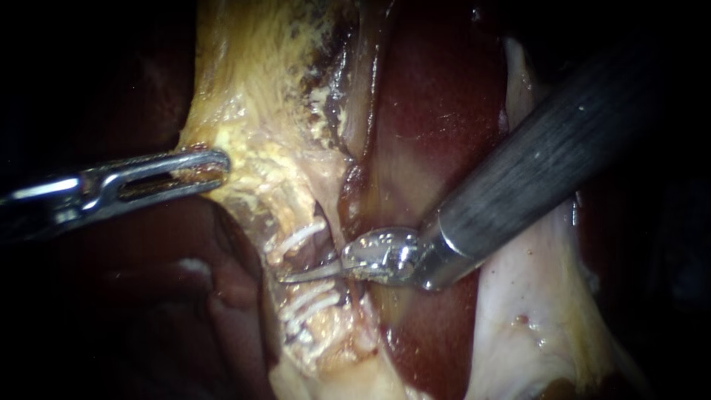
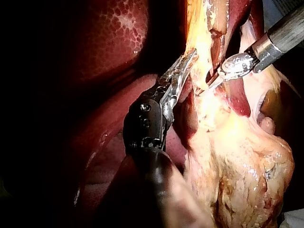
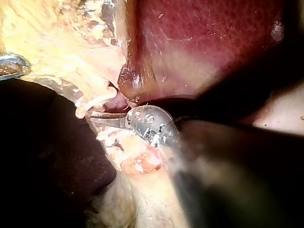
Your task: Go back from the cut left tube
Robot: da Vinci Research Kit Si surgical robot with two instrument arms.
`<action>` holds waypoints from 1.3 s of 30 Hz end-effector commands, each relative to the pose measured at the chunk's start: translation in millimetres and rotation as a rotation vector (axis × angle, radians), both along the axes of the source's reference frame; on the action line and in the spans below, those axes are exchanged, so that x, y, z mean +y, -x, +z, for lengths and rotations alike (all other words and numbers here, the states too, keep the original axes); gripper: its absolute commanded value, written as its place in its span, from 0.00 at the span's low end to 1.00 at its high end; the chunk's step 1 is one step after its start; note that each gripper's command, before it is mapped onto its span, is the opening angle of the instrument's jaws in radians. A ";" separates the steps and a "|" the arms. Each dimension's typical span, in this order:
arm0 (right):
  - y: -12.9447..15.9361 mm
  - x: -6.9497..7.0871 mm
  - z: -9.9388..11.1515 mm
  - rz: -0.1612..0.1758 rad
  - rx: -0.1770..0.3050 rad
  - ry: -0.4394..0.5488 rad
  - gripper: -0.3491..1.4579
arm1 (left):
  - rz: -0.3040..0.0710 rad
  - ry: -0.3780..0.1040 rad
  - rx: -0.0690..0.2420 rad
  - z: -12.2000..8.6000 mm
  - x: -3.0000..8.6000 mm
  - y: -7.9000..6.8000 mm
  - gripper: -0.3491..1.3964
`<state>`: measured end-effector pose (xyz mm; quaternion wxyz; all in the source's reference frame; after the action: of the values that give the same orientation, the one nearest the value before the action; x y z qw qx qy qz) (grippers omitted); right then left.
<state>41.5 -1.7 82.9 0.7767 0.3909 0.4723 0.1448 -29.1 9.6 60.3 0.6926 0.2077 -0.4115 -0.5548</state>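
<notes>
My right instrument [image 1: 285, 278] comes in from the upper right, its thin curved blades lying together. Their tip sits in the gap between an upper white clip [image 1: 296, 238] and a lower group of white clips [image 1: 311, 302] on the left tube. In the right wrist view the blades [image 3: 92, 115] lie just under one clip [image 3: 92, 102]. My left instrument [image 1: 218, 167] reaches in from the left, and its slotted jaws are shut on the edge of the pale yellow tissue [image 1: 259, 96]. The left wrist view shows that same grip [image 2: 189, 57].
Dark red liver [image 1: 437, 111] lies behind the right instrument's shaft [image 1: 548, 163]. A pale whitish membrane [image 1: 533, 311] hangs below the shaft. More dark liver [image 1: 185, 296] fills the lower left under the left instrument.
</notes>
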 end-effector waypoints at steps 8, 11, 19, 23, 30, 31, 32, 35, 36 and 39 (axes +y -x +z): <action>0.0 0.0 -0.1 0.000 0.000 0.000 0.40 | 0.000 0.001 0.000 0.0 -0.1 0.0 0.00; 0.0 0.0 -0.1 0.002 -0.001 0.001 0.50 | 0.000 0.001 0.000 0.1 -0.1 0.0 0.00; 0.1 0.1 -0.2 0.014 -0.007 0.007 0.70 | 0.000 0.001 0.000 0.1 -0.1 0.0 0.00; 0.2 0.0 -0.4 0.015 -0.009 0.002 0.71 | 0.000 0.001 0.000 0.1 -0.1 0.0 0.00; 1.6 -0.6 -2.1 -0.023 0.049 0.094 0.78 | 0.001 0.001 0.000 0.2 -0.1 -0.1 0.00; 2.0 -0.6 -2.6 -0.031 0.061 0.112 0.80 | 0.001 0.001 0.000 0.3 -0.1 -0.1 0.00; 2.4 -0.6 -2.9 -0.036 0.071 0.126 0.81 | 0.001 0.001 0.000 0.3 -0.1 -0.1 0.00; 3.7 -0.3 -3.9 -0.027 0.089 0.207 0.88 | 0.001 0.002 0.000 0.5 -0.1 -0.2 0.00; 4.2 -0.1 -4.2 -0.025 0.095 0.230 0.89 | 0.002 0.002 -0.001 0.6 0.0 -0.2 0.00; 6.1 0.9 -5.4 -0.014 0.107 0.306 0.93 | 0.002 0.003 -0.001 0.9 0.0 -0.3 0.00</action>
<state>34.7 -0.2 77.0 0.8050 0.2644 0.5298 0.0379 -28.8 9.6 61.3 0.6934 0.2070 -0.4123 -0.5535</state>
